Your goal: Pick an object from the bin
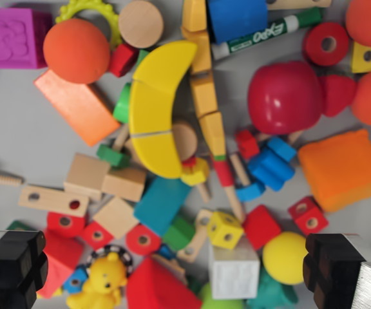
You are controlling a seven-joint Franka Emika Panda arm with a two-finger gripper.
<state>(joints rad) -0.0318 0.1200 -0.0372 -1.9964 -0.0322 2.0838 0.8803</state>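
View: straight down from the wrist into the bin [8,129], grey floor showing at the wrist view's left, toys piled everywhere else.
Tool: tool [179,270] spread wide, one black fingertip [15,261] in the bottom left corner, the other in the bottom right, nothing between them but air. It hovers above the pile, touching nothing.
Under the tool: white cube [235,270] sits just right of the midpoint between the fingertips, with a yellow ball [285,257] touching or nearly touching its right side and a red block [160,286] to its left. A yellow teddy bear lies further left.
Candidates: any toy will do for this task, and my pick is the white cube, since it lies nearly dead centre of the open fingers.
Key relation: the cube is between the fingertips along their closing line, slightly toward the wrist view's right. Its faces look roughly square to that line, so no turn seems needed, only a small shift and a descent.
Alternative: yellow banana [153,106] lies well up the view, long axis running top to bottom, so it would call for a longer reach.
Risk: the ball and the holed yellow cube [225,230] crowd the white cube; a finger may land on a neighbour.
Progress: nothing picked yet.
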